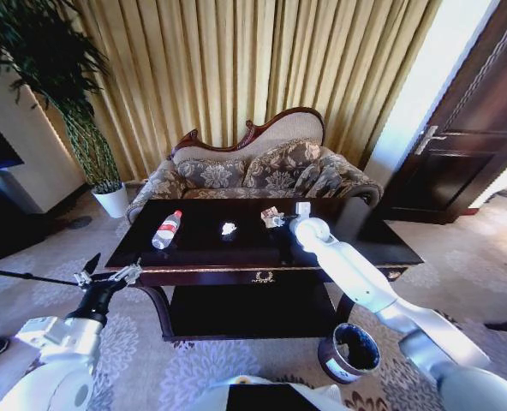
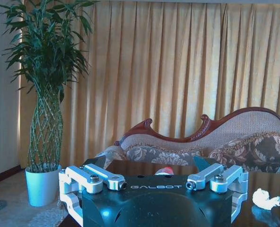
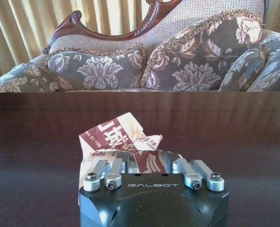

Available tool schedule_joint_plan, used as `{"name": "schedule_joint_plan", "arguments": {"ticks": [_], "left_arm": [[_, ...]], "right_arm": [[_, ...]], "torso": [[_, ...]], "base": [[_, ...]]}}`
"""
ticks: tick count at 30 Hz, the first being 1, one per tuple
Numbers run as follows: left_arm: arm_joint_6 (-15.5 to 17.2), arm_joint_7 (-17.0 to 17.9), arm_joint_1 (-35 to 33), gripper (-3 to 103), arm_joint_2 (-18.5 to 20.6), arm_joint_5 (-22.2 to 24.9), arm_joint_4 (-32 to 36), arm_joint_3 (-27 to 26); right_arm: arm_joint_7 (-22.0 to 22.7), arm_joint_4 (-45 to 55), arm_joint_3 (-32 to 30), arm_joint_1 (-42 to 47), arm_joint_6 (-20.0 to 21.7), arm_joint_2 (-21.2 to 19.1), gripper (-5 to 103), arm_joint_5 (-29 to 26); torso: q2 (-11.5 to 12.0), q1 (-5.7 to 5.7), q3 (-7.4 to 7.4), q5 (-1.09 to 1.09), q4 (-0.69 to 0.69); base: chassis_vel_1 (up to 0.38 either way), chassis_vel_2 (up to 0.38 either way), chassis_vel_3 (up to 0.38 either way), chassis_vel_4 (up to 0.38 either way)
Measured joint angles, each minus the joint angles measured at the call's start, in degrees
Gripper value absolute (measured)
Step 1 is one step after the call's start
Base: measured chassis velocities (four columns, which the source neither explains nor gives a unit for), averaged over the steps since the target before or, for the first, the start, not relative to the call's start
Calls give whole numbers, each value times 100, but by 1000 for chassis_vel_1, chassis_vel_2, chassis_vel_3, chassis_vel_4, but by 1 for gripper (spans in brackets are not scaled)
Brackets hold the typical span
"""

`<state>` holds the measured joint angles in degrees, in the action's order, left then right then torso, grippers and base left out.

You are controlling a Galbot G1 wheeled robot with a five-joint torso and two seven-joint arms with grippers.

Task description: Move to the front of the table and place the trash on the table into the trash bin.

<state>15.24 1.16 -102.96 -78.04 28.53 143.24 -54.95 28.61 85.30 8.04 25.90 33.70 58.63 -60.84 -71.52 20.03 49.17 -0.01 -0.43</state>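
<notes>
Reaching across the table (image 1: 193, 248), the right gripper (image 3: 152, 165) (fingers apart) straddles the wrapper (image 3: 118, 139) toward the far right, while the open left gripper (image 1: 108, 276) waits off the near-left corner.

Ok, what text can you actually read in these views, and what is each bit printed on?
"GALBOT": on the black body of the left gripper, seen in the left wrist view.
"GALBOT": on the black body of the right gripper, seen in the right wrist view.
Crumpled wrapper at the right gripper: white characters on dark red, plus a line of small Latin letters, partly readable as "NG BY FIRE".
Bottle label: too small to read.
Trash bin label: not readable.
</notes>
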Motion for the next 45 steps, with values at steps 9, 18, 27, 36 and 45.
{"name": "schedule_joint_plan", "arguments": {"ticks": [9,18,27,36,45], "left_arm": [[-29,-6,11,100,4,0,0,7],[-48,-12,13,100,-5,-2,0,15],[-49,-13,32,100,2,-2,0,60],[-23,-1,110,100,37,90,0,28],[-23,-2,244,100,62,245,0,-44]], "right_arm": [[-10,94,-70,142,-120,-90,8,77],[-9,350,-229,256,-136,-193,0,8],[-58,982,-676,528,-513,-421,0,-134],[-664,2031,-1688,1626,-1304,-935,0,548],[-726,3366,-2918,3328,-1516,-1284,0,1043]], "torso": [[0,0,0,0,0],[0,0,0,0,0],[0,0,0,0,0],[0,0,0,2,-1],[-1,-1,-1,0,0]], "base": [[0,0,0,0],[0,0,0,0],[0,0,0,0],[0,0,0,0],[0,0,0,0]]}}
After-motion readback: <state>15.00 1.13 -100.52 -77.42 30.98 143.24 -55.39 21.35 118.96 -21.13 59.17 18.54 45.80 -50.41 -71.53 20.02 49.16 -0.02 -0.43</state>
